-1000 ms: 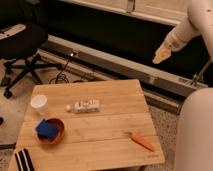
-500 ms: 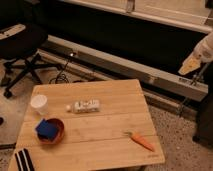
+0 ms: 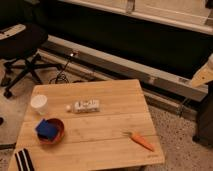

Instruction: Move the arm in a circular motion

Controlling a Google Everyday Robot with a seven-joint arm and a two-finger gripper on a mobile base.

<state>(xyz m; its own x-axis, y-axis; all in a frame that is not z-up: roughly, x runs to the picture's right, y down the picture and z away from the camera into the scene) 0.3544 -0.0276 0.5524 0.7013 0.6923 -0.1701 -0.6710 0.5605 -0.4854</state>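
Observation:
Only the end of the white arm shows, at the right edge of the camera view. Its flat tan wedge-shaped gripper hangs in the air beyond the wooden table's far right corner, in front of the dark wall. The rest of the arm is out of view. The gripper holds nothing that I can see.
On the table lie a white cup, a red bowl holding a blue sponge, a white bottle, a carrot and a striped item. A black office chair stands at the left. A dark bulk stands at the right.
The arm has swung to the right. Its thick white segments have left the view, and only the tan tip remains at the right edge.

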